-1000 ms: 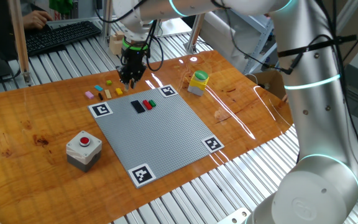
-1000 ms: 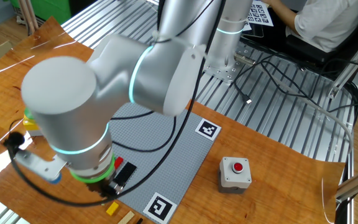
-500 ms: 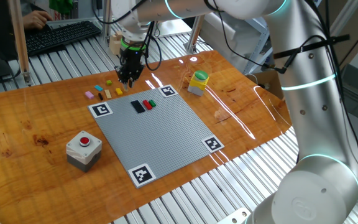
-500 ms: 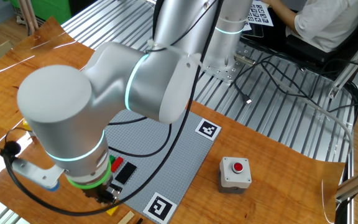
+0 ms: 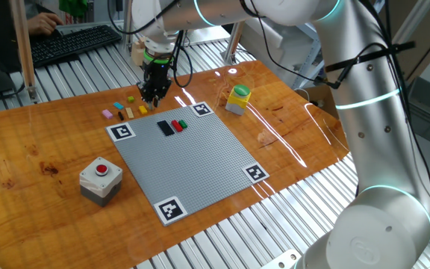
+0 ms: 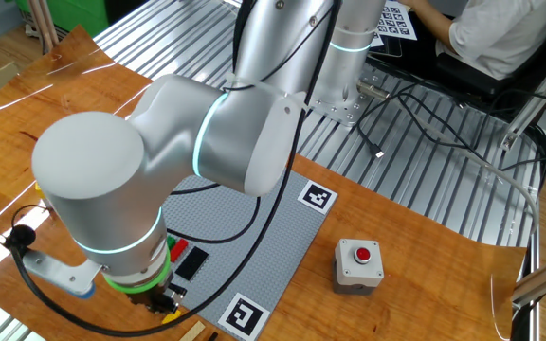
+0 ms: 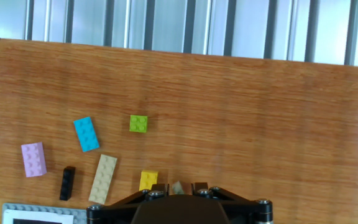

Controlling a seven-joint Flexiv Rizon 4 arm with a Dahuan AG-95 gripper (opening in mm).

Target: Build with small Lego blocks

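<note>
Compared with the earlier fixed views, the gripper (image 5: 154, 96) was found a little lower and slightly further toward the loose bricks at the far edge of the grey studded baseplate (image 5: 192, 161), while the bricks themselves were left where they had been. This was judged to be an approach for picking a brick, with nothing yet collected and most of the build still to be done. The fingers (image 7: 160, 187) were set narrow, with only a slim gap between them; in the hand view a small pale piece appeared between their tips, but whether it was a held brick or part of the hand could not be told. The small Lego blocks (image 7: 140, 124) were seen lying loose on the worktop (image 7: 260, 124) just beyond the fingers: a lime square, a blue rectangle (image 7: 86, 134), a pink rectangle (image 7: 33, 159), a narrow black bar (image 7: 67, 183), a long tan piece (image 7: 104, 178) and a yellow one (image 7: 148, 180) closest to the fingers. A black, a red and a green brick (image 5: 174, 125) were already seated side by side on the baseplate. The bricks were glossy hard plastic with studded tops; the worktop was varnished, reflective wood grain, bordered by ribbed metal slats.
</note>
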